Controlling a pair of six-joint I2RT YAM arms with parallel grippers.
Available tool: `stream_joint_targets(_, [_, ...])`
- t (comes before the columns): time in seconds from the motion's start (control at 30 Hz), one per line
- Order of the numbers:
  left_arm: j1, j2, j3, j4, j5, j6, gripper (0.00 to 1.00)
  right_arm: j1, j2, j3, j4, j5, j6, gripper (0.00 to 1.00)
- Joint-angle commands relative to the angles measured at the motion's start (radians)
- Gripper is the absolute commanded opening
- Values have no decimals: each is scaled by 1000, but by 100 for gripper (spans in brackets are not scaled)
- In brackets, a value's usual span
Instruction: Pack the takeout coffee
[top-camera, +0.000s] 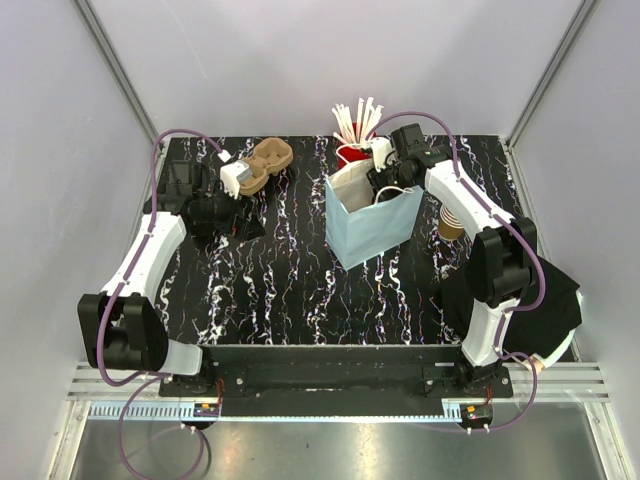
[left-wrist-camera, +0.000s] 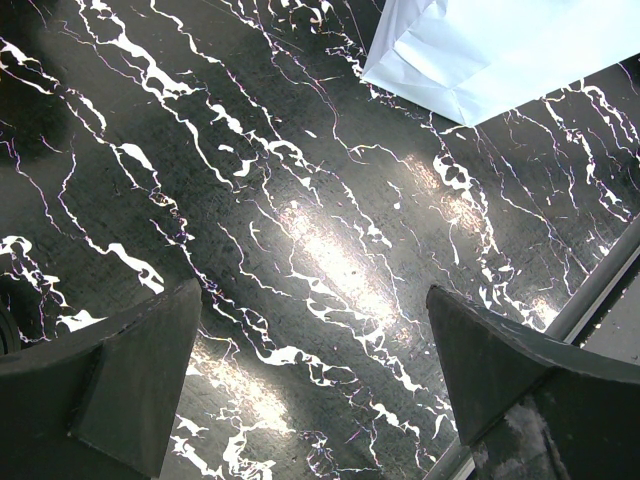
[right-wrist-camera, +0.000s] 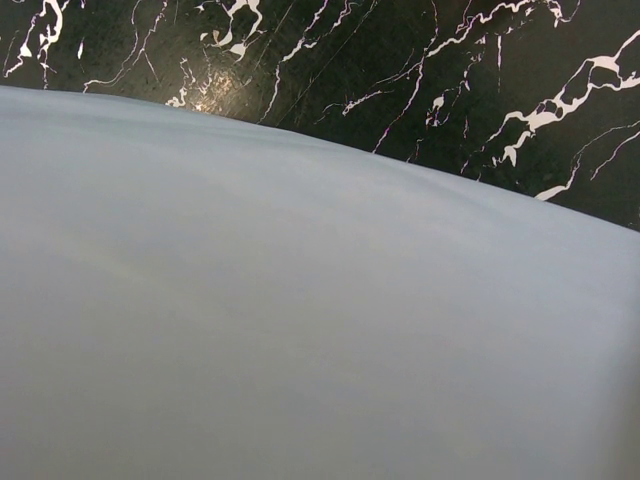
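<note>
The pale blue paper bag (top-camera: 368, 228) stands open at the centre right of the black marbled table. My right gripper (top-camera: 386, 186) reaches down into its mouth from the far side. Its jaws are hidden there. The right wrist view shows only the bag's pale wall (right-wrist-camera: 300, 300) and a strip of table. The single tan-brown coffee cup is not in view. My left gripper (left-wrist-camera: 312, 300) is open and empty, high over bare table at the left (top-camera: 243, 225). A corner of the bag (left-wrist-camera: 480, 50) lies ahead of it.
A red cup of white sticks (top-camera: 352, 148) stands just behind the bag. A brown moulded cup carrier (top-camera: 270, 158) lies at the far left. A nested stack of brown cups (top-camera: 452, 224) sits right of the bag, under my right arm. The table's metal edge (left-wrist-camera: 600, 290) shows.
</note>
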Motion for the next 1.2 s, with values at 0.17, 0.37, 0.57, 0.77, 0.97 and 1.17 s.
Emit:
stream_joint_targets(0.17, [6, -24, -5, 48, 41, 0, 99, -8, -38, -10, -35, 20, -2, 52])
stream_joint_targets(0.37, [9, -23, -5, 48, 41, -3, 99, -8, -43, 4, -50, 20, -3, 64])
stream_joint_targets(0.57, [9, -23, -3, 49, 41, -3, 99, -6, -55, 21, -72, 27, -6, 78])
stream_joint_targets(0.77, [9, -21, -2, 48, 42, -3, 99, -8, -67, 51, -106, 34, -6, 91])
stream_joint_targets(0.97, [8, -20, 0, 48, 44, -5, 99, -6, -89, 91, -130, 34, -8, 100])
stream_joint_targets(1.17, [8, -20, -3, 48, 44, -3, 99, -6, -112, 140, -153, 28, -2, 100])
